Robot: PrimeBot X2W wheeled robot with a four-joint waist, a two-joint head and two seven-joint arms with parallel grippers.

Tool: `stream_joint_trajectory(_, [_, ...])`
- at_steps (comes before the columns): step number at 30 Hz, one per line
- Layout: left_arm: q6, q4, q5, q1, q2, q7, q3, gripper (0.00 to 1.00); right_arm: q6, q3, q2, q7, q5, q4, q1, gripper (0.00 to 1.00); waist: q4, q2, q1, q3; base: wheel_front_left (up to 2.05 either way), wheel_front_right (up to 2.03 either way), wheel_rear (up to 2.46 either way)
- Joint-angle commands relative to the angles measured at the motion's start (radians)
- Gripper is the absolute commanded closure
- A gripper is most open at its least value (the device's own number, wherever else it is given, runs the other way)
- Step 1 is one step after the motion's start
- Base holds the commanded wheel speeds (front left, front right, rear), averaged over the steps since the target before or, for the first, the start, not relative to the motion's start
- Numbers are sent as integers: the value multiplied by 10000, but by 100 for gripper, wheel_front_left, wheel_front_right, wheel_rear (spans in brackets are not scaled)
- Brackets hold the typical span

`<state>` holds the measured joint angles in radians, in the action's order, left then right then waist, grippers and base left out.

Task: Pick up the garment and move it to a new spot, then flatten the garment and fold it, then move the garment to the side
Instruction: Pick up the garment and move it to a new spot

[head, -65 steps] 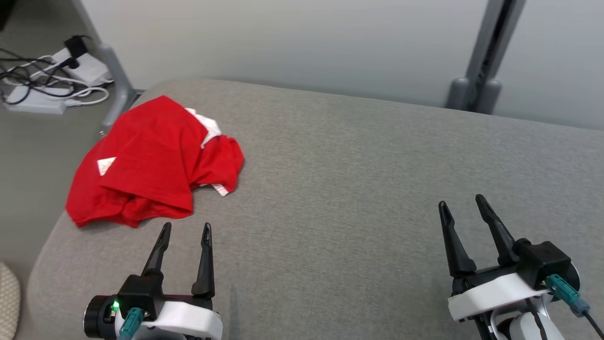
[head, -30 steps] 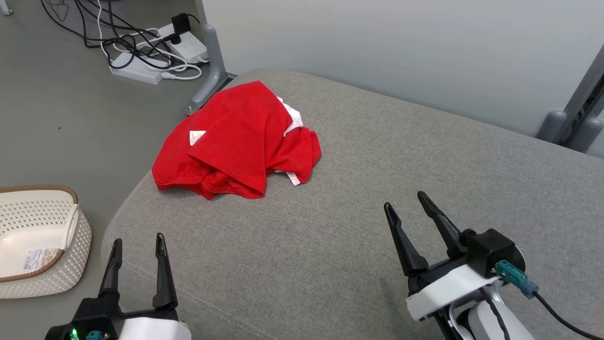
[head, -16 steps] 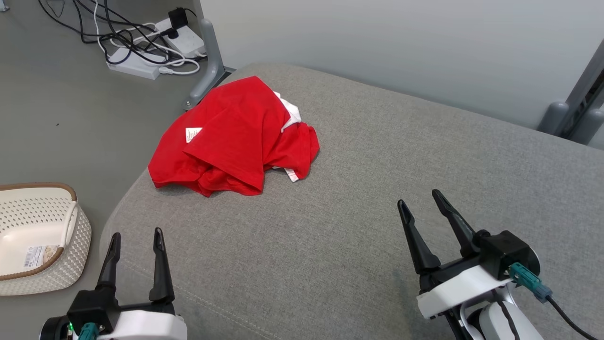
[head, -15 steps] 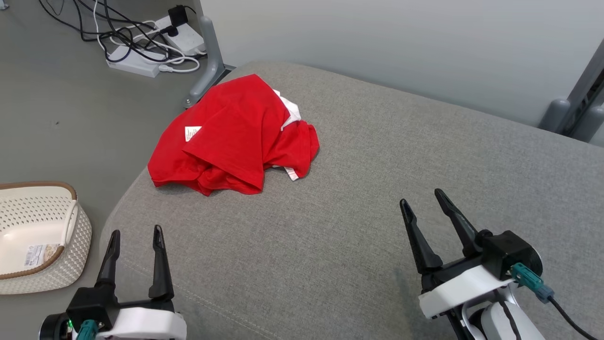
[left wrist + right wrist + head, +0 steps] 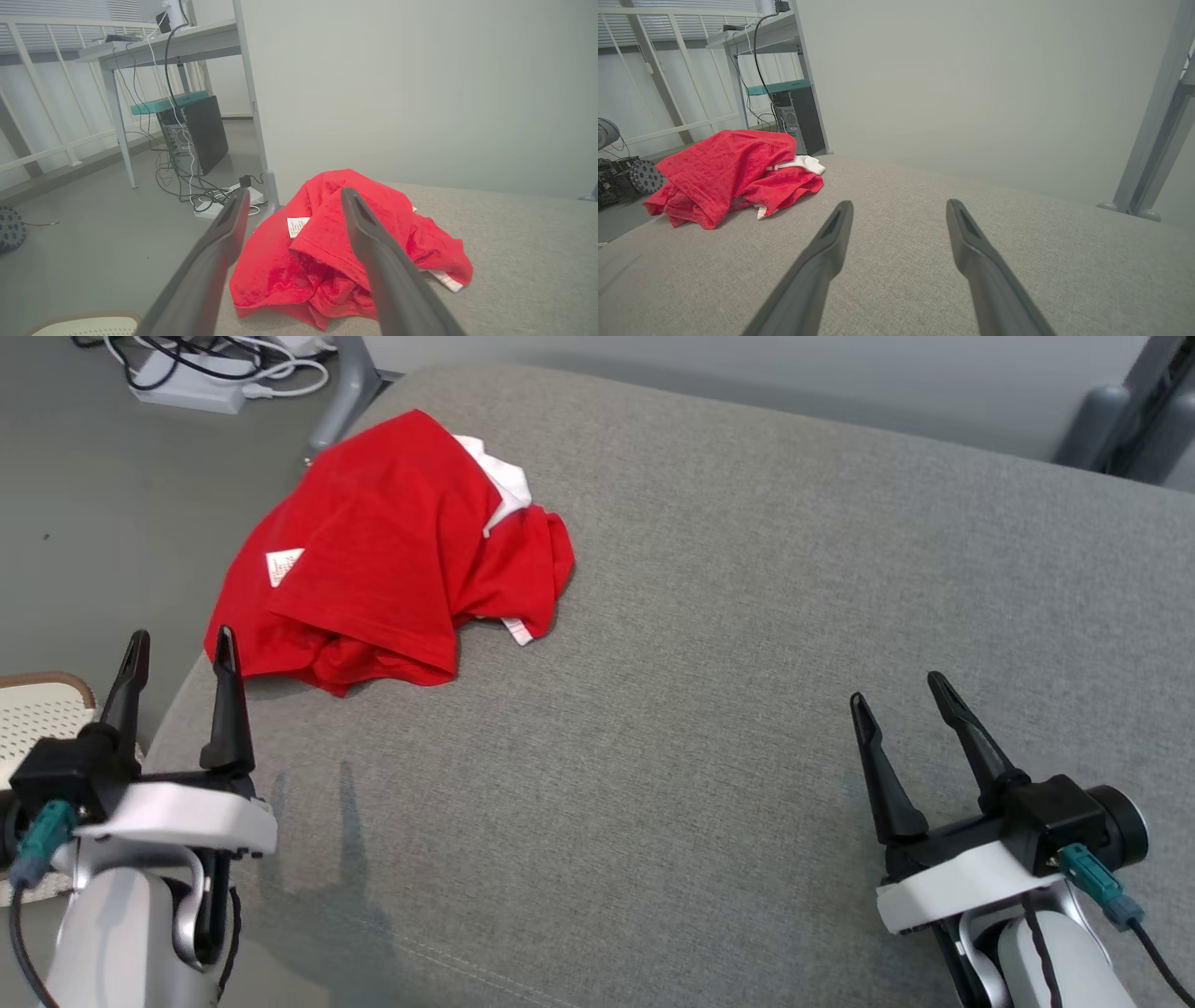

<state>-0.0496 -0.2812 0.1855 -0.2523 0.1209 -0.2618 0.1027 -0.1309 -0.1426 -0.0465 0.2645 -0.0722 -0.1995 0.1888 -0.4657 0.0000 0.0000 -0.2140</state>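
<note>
garment: red garment (image 5: 392, 551), crumpled in a heap, not flattened. White trim (image 5: 499, 485) pokes out on the far side and a small white tag (image 5: 283, 565) lies on top.
location: far-left corner of the grey cushion (image 5: 747, 616), with the heap's left side right at the cushion's rounded edge.
left gripper: left gripper (image 5: 182, 635) has its fingers apart with nothing between them. It hovers at the cushion's left edge, pointing at the heap's near-left side.
contact: in the head view the inner fingertip overlaps the red cloth. The left wrist view looks like there's a gap, so probably not touching.
right gripper: right gripper (image 5: 896, 689) has its fingers spread and is empty. It's over bare cushion at the near right, well apart from the garment.
floor, left: white perforated basket (image 5: 37, 709) with a brown rim sits beside the cushion, partly behind the left gripper.
floor, far left: power strip (image 5: 187, 394) with tangled cables. A grey metal leg (image 5: 341, 387) stands just beyond the garment.
backdrop: plain pale wall (image 5: 971, 70) behind the cushion. Off to the left, a desk (image 5: 163, 44) with a dark PC tower (image 5: 205, 130) under it.
</note>
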Motion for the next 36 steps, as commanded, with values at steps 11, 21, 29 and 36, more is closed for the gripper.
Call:
stream_joint_trajectory(11, [-744,-2990,482,-3238,1657,2179,-774,0,3,73,-71,20,620,255,515,0,1190,0,0,-1413,0,0,0])
stream_joint_trajectory(21, [-801,-5026,1008,-4675,2310,3354,-1401,0,3,160,-70,20,807,372,706,0,1677,0,0,-1906,0,0,0])
stream_joint_trajectory(29, [-807,-5742,1710,-5033,2460,3328,-1992,100,3,125,-71,20,722,350,765,0,1780,0,0,-1877,0,0,0])
stream_joint_trajectory(36, [-809,-5627,2224,-5042,2469,2675,-1941,100,3,86,-71,20,596,301,673,0,1750,0,0,-1497,0,0,0])
